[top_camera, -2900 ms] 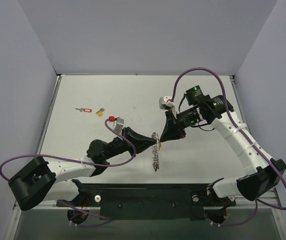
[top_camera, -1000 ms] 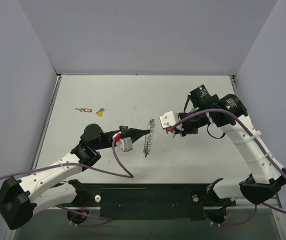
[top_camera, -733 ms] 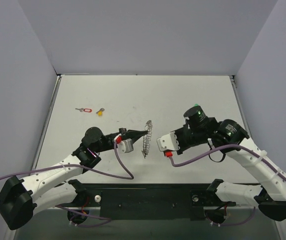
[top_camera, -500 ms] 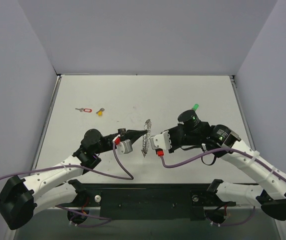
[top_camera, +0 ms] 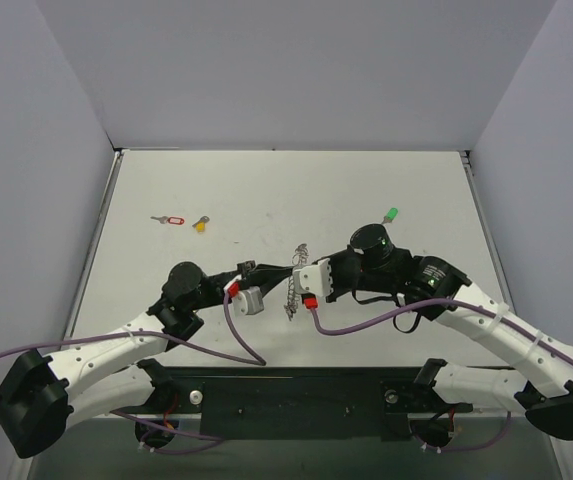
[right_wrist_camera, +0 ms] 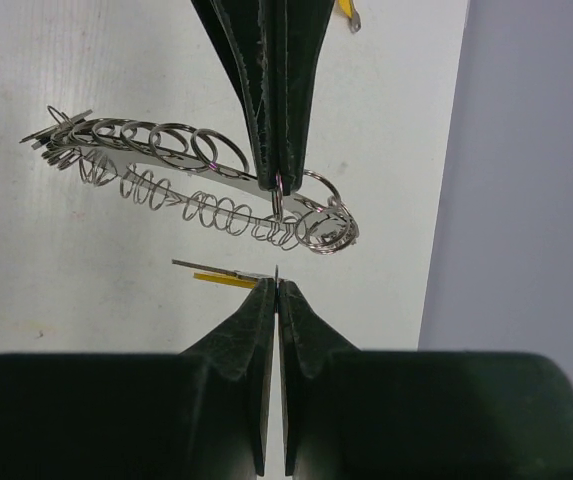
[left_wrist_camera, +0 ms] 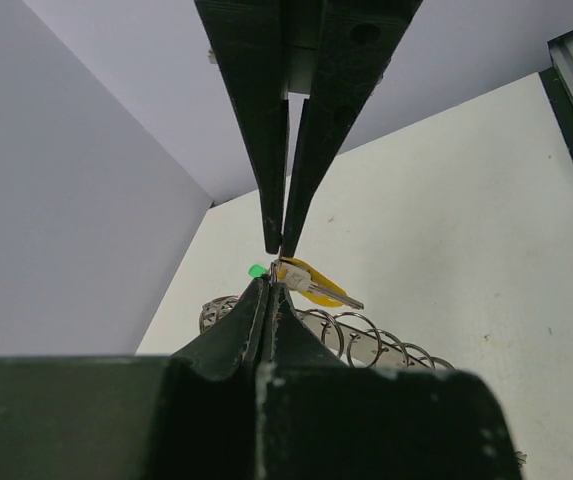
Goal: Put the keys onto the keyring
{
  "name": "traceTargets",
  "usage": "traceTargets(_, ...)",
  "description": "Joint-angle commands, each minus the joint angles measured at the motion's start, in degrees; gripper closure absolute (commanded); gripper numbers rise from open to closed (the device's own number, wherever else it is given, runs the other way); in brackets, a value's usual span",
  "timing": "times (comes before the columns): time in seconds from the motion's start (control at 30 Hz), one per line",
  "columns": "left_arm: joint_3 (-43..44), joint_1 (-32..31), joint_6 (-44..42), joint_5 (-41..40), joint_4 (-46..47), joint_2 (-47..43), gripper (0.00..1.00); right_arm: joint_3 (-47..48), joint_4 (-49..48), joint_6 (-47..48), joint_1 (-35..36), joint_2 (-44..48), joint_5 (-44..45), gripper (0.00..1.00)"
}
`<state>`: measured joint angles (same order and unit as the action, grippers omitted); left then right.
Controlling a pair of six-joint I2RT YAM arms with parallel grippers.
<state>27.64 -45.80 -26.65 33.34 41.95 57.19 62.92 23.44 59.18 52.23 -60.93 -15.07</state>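
The keyring [top_camera: 292, 288], a floppy silver strip of wire loops, hangs from my left gripper [top_camera: 286, 267], which is shut on its top. In the right wrist view the keyring [right_wrist_camera: 166, 180] stretches leftward from the left gripper's tips. My right gripper [right_wrist_camera: 277, 284] is shut on the small ring of a yellow key [right_wrist_camera: 221, 281], just below the keyring. From the left wrist view, my left gripper [left_wrist_camera: 271, 287] meets the right gripper's fingertips tip to tip, the yellow key [left_wrist_camera: 318, 284] between them. In the top view my right gripper [top_camera: 299, 272] sits beside the keyring.
On the table lie a red-tag key [top_camera: 171, 220] and a second yellow key [top_camera: 201, 224] at the far left, and a green key [top_camera: 390, 215] behind the right arm. Purple cables loop off both wrists. Grey walls enclose the table.
My right arm has turned its gripper beside the left gripper and keyring. The green key now shows behind it. The left arm has shifted slightly.
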Motion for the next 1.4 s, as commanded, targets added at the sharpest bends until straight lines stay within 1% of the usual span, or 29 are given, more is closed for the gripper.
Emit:
traceTargets(0.0,0.66,-0.87,-2.96,3.22,2.09,-1.02,1.00,-1.21,-2.44,-2.31,0.42,2.30,-2.85,1.00)
traceTargets(0.17,0.93,-2.01,-7.17,3.75,-1.87,-1.90,1.00,-2.09,-1.21,-1.17,0.33,3.27,-6.02,1.00)
traceTargets(0.27,1.45,-2.71,-9.81,3.49,-5.91,-2.17,1.00,-2.27,-1.03,-0.73,0.42,3.45,-6.20,1.00)
traceTargets(0.5,1.28,-2.80,-11.23,2.52,-6.53,-2.34,1.00,-3.06,0.46,2.17,0.42,3.88,-7.25,1.00)
traceTargets(0.77,0.75,-2.80,-9.38,1.46,-3.90,-1.90,1.00,-3.15,1.08,2.70,0.51,3.71,-8.22,1.00)
traceTargets(1.07,0.14,-2.80,-4.20,0.50,1.19,-1.03,1.00,-3.41,-0.15,2.43,0.95,3.18,-6.90,1.00)
traceTargets(1.27,0.14,-2.89,-2.35,-0.73,1.99,-0.59,1.00,-3.33,-1.56,0.68,1.03,3.01,-6.11,1.00)
traceTargets(1.37,-0.04,-3.07,-0.07,-1.52,2.95,-0.24,1.00,-2.71,-1.91,-1.17,0.95,3.09,-5.32,1.00)
